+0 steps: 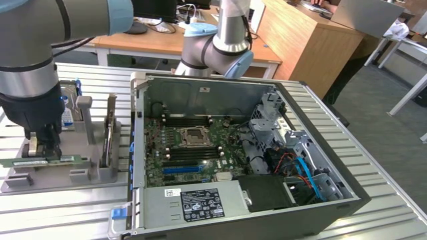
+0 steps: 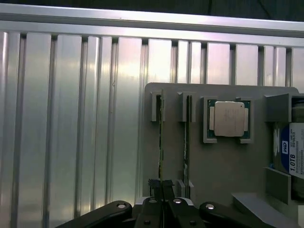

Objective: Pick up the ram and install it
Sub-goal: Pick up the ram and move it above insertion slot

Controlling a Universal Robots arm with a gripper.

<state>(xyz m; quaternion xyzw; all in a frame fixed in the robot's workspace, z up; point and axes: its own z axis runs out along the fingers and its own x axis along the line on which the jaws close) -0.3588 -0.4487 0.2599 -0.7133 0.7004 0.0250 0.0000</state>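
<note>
The hand [image 1: 45,151] stood low over the grey moulded holder [image 1: 93,172] at the exterior view's left. Its two dark fingers were pinched together on the ram [image 1: 63,160], a thin green board with a pale label at the holder's near end. In the wrist view the fingertips [image 2: 153,183] sat on either side of the ram [image 2: 160,142], which showed there edge-on as a narrow line.

A second thin board [image 2: 186,137] stood on edge in the next slot, just beside it. Beyond that lay a square silver processor [image 2: 229,118] in a green-rimmed recess, and a blue-labelled hard drive [image 2: 290,154] sat at the holder's far side.

The holder rested on a worktop [image 2: 71,118] of ribbed, shiny aluminium slats. To the exterior view's right lay the open computer case [image 1: 200,97]. Its pale metal side wall [image 1: 138,130] rose between the holder and the green motherboard [image 1: 190,167]. On the motherboard were an empty square socket [image 1: 198,136] and long dark memory slots [image 1: 190,120]. A boxy power supply [image 1: 200,204] with a black label filled the case's near corner, with blue and red cables [image 1: 303,167] looped beside it.
</note>
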